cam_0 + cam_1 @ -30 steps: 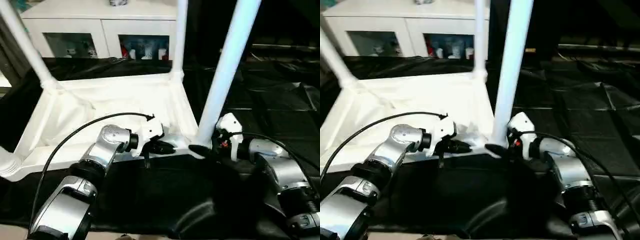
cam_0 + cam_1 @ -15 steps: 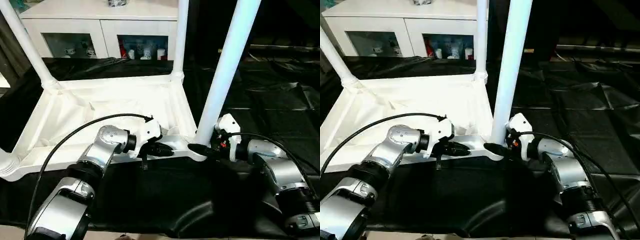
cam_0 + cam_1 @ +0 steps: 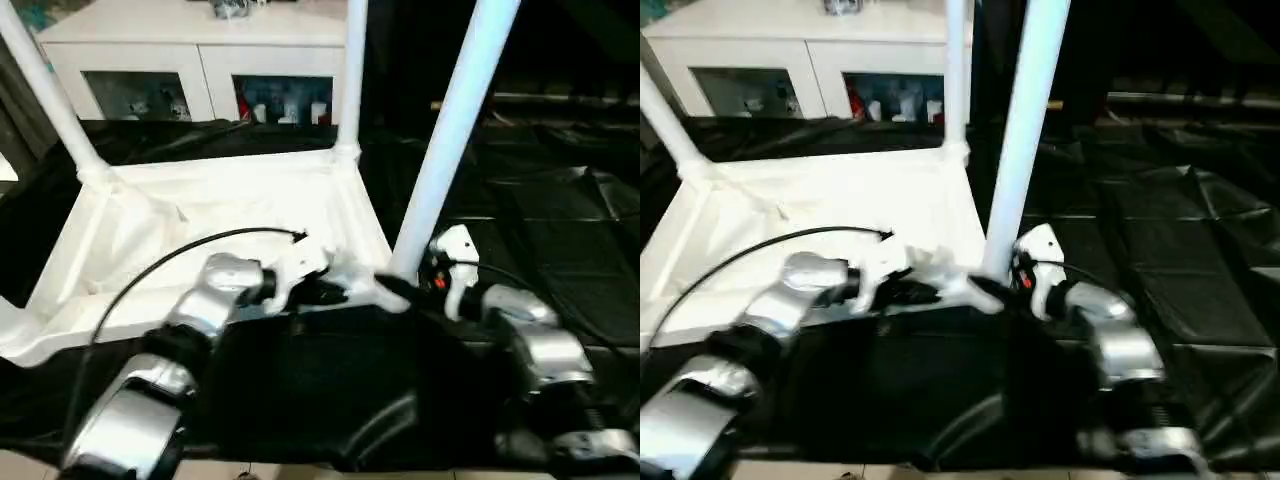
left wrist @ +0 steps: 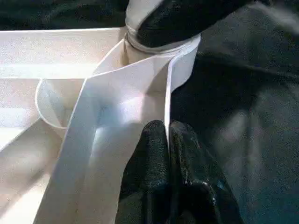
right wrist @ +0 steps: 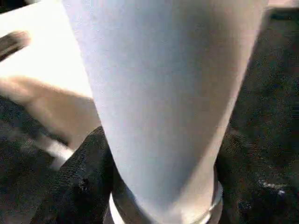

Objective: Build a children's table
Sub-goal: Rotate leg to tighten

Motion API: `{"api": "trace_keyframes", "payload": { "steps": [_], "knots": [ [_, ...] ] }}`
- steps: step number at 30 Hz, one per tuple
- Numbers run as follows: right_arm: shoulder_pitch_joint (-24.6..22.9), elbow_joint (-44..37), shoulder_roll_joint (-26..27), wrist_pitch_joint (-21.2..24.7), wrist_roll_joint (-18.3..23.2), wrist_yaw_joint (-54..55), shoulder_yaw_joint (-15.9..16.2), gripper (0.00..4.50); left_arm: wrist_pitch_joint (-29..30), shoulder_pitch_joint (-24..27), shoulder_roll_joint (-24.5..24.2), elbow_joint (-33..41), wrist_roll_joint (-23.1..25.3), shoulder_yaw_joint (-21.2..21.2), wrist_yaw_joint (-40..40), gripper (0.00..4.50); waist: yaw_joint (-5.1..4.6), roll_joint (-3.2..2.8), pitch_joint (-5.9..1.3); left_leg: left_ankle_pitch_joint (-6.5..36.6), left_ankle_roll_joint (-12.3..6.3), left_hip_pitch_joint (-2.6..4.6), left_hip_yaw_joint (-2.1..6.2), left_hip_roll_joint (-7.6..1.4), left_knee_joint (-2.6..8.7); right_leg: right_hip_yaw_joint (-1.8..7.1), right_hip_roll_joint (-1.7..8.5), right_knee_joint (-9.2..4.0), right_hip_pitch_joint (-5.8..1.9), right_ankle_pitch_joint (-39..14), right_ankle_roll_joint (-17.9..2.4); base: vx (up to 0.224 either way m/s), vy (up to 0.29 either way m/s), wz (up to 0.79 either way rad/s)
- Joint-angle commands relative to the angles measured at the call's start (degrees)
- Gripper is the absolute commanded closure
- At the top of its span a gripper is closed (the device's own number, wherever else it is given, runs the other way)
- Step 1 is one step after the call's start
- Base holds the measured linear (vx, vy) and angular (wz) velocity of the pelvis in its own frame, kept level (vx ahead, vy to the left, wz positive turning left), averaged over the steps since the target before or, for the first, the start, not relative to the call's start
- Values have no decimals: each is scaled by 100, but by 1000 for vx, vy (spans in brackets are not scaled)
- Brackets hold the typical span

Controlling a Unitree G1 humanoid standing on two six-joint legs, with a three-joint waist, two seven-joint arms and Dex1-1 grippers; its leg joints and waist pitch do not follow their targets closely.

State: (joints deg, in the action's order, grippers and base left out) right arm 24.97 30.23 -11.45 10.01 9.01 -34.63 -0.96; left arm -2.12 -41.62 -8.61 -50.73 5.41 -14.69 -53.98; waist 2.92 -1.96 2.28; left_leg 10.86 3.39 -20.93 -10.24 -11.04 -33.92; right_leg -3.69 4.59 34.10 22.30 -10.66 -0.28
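While the upturned tabletop (image 3: 230, 215) is lying underside-up on the black sheet (image 3: 540, 210) in front of you, you are working at its near right corner. Your left gripper (image 4: 167, 140) is pinching the thin near rim of the top just beside that corner, its two black fingers pressed together on the plastic wall. Your right gripper (image 5: 159, 186) is wrapping the base of the near right leg (image 3: 450, 140), one finger showing on each side of the tube right where it enters the corner socket (image 4: 159, 44); the jaws are standing fairly wide, as wide as the leg, and the fingers look to be touching it, though the blur is making the firmness of the grip hard to judge.

The far right leg (image 3: 350, 75) and the far left leg (image 3: 45, 90) are standing upright in their sockets. At the near left corner a white tube end (image 3: 8, 322) is poking in at the edge, probably the fourth leg, but too little of it is showing to be sure. Behind the table the white cabinet (image 3: 190, 60) is standing apart.

So you are nearing the end, by my reading: seating this leg fully, checking the near left corner, then turning the table over.
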Motion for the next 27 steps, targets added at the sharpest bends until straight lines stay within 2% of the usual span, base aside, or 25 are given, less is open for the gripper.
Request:
{"api": "trace_keyframes", "payload": {
  "steps": [1, 2, 3, 6, 7, 10, 15, 16, 17, 19, 21, 23, 25, 26, 27],
  "knots": [
    [-35, 426, 291, 191, -13, 701, -21, 188, 217, -104, 314, -96, 53, 7, 596, 450, -24, 37, -253, 1836, 55, 109, 93, -207, 482, 221, 399, -532, -172, -2370, -1090, 0, 0, 0],
    [-13, 480, 370, 208, -5, 882, -81, 188, 272, -121, 391, -106, 63, 8, 712, 450, -36, 44, -252, 1875, 70, 111, 96, -205, 487, 222, 393, -543, -170, -2411, -1057, 0, 0, 0],
    [41, 580, 499, 151, -89, 1261, -129, 189, 378, -149, 586, -134, 56, 34, 1005, 450, -49, 15, -253, 1906, 65, 110, 100, -201, 492, 226, 391, -551, -163, -2364, -1026, 0, 0, 0],
    [145, 748, 691, 94, -220, 1718, -171, 190, 527, -183, 892, -183, 46, 56, 1373, 450, -83, 40, -259, 1968, 18, 118, 87, -177, 480, 222, 383, -574, -148, -2318, -1028, 0, 0, 0],
    [225, 840, 799, 35, -336, 1964, -140, 190, 557, -193, 1060, -209, 66, 34, 1523, 450, -80, 23, -255, 1987, 0, 121, 92, -172, 482, 220, 383, -582, -147, -2345, -1015, 0, 0, 0],
    [410, 1011, 971, -108, -504, 2205, -47, 190, 494, -242, 1230, -312, 169, -34, 1651, 450, -110, 25, -260, 1981, -37, 89, 104, -159, 490, 206, 385, -597, -161, -2439, -928, 0, 0, 0],
    [477, 1042, 962, -238, -551, 2151, 22, 190, 450, -286, 1104, -370, 258, -46, 1664, 450, -108, 29, -269, 1882, -149, 59, 102, -162, 501, 210, 390, -580, -181, -2203, -955, 0, 0, 0],
    [472, 960, 847, -378, -539, 1975, 43, 137, 411, -301, 912, -359, 347, -94, 1596, 450, -106, 31, -264, 1930, -162, 68, 99, -161, 502, 208, 390, -592, -174, -2260, -950, 0, 0, 0],
    [469, 904, 777, -415, -505, 1794, 59, 124, 405, -304, 828, -346, 350, -93, 1534, 450, -103, 68, -266, 1926, -185, 53, 107, -159, 505, 206, 400, -583, -185, -2350, -926, 0, 0, 0],
    [482, 844, 686, -414, -474, 1689, 33, 118, 413, -300, 727, -325, 331, -79, 1420, 450, -97, 57, -271, 1857, -220, 51, 101, -164, 504, 211, 399, -586, -181, -2299, -922, 0, 0, 0],
    [493, 697, 520, -295, -384, 1323, 38, 88, 393, -281, 574, -307, 311, -80, 1189, 450, -103, 67, -280, 1679, -275, 7, 102, -170, 508, 207, 395, -557, -219, -2099, -964, 0, 0, 0],
    [507, 588, 381, -189, -313, 950, 59, 76, 355, -264, 453, -310, 318, -81, 980, 450, -100, 67, -280, 1543, -317, -1, 92, -165, 493, 210, 400, -547, -223, -1930, -1034, 0, 0, 0],
    [370, 206, -51, -93, -292, 74, 339, 72, 233, -254, 242, -325, 327, -101, 652, 450, -89, 58, -295, 1412, -384, -20, 90, -168, 479, 208, 400, -527, -256, -1739, -1074, 0, 0, 0],
    [370, 206, -51, -93, -292, 74, 339, 72, 233, -254, 242, -325, 327, -101, 652, 450, -68, 60, -300, 1294, -441, -12, 80, -180, 463, 212, 398, -510, -258, -1506, -1125, 0, 0, 0],
    [273, 5, -284, -98, -294, -371, 496, 72, 144, -253, 142, -329, 304, -118, 468, 450, -67, 55, -313, 1214, -482, -1, 74, -177, 444, 206, 388, -484, -266, -1250, -1232, 0, 0, 0]
  ]
}}
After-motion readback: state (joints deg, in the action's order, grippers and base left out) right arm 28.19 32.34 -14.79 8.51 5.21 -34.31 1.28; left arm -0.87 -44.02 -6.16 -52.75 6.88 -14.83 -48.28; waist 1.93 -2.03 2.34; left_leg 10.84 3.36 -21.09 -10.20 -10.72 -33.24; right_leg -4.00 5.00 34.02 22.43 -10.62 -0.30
